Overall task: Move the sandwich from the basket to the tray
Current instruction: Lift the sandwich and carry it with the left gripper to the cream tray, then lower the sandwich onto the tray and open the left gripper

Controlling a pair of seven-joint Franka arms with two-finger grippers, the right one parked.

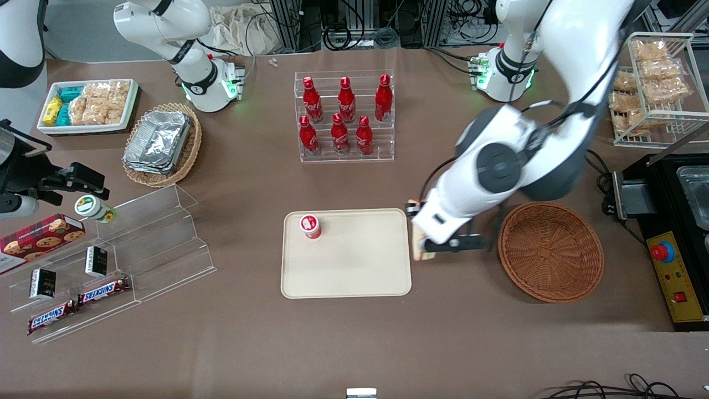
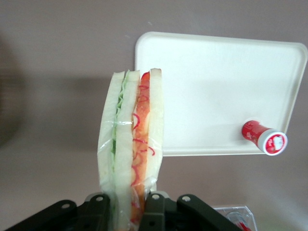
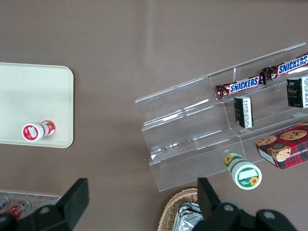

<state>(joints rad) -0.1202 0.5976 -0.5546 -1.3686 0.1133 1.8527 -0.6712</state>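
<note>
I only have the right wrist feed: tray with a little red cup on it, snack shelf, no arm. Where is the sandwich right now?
Observer: Out of the basket. The gripper is shut on the sandwich, which hangs between the basket and the tray, just at the tray's edge.
Operator: Anything left in the basket?
Observer: Nothing; the front view shows only bare wicker.
Operator: Which way is the sandwich turned?
Observer: It is held by one end, cut face toward the wrist camera, green and red filling layers showing through clear wrap.
Operator: Cup in the way?
Observer: Probably not. The red cup stands on the tray near the corner toward the parked arm's end, apart from the sandwich.
</note>
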